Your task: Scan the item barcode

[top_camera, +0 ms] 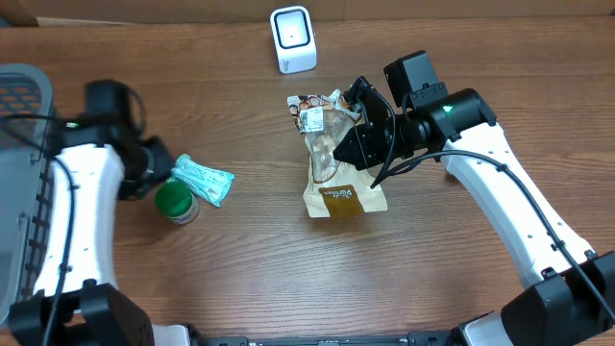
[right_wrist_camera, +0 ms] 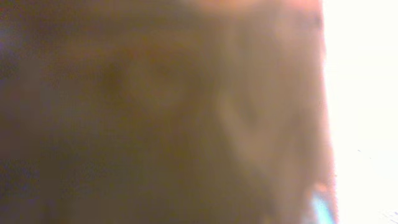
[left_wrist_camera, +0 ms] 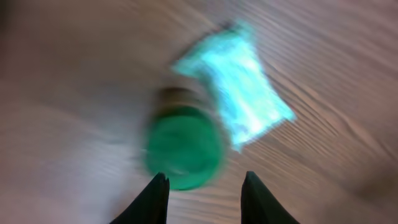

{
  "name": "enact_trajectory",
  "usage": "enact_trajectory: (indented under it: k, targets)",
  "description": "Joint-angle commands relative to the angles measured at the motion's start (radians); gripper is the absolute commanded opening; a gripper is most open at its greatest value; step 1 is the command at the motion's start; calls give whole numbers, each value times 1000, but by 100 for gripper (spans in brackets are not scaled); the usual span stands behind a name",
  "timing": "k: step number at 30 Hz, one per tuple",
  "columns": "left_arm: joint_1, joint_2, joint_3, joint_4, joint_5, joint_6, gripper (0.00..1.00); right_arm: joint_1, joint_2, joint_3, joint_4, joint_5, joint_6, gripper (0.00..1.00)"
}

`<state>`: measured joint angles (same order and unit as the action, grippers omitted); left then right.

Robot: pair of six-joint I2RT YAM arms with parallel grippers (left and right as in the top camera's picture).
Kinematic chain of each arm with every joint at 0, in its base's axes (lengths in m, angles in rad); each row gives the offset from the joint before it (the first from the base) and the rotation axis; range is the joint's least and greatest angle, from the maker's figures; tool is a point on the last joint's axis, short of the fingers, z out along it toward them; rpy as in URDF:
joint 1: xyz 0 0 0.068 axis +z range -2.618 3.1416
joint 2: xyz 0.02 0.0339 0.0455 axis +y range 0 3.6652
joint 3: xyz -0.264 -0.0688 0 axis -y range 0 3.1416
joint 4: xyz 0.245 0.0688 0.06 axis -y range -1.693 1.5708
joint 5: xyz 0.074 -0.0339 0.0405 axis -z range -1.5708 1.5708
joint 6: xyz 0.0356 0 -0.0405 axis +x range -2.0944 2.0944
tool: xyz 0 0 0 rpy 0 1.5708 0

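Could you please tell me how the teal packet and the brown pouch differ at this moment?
The teal packet lies loose beside the green-lidded jar; the brown pouch is gripped by the right tool. The packet is smaller than the pouch. The packet is opaque teal; the pouch is partly clear. Both are soft bags.

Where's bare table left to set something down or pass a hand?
Free: wooden table between the teal plastic packet and the brown-and-clear snack pouch; the far strip between the grey mesh basket and the white box scanner; the near edge. Crowded: around the green-lidded jar by the left gripper, and scanner-to-pouch, where the right gripper holds it.
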<state>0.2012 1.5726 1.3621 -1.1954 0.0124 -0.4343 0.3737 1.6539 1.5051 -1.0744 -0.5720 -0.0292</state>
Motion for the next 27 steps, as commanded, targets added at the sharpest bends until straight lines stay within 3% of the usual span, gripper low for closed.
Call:
enact_trajectory:
  k: [1, 8, 14, 27]
  targets:
    - [66, -3, 15, -42, -132, -89, 26, -3, -23, 18, 6, -4, -2, 4]
    - [92, 8, -183, 85, -154, -138, 24, -3, -23, 18, 5, -4, -2, 4]
    - [92, 11, -309, 240, -124, -107, 4, -3, -23, 18, 2, -4, -2, 4]
    - [61, 11, -449, 427, 42, -67, 4, -3, -23, 18, 1, -4, -2, 4]
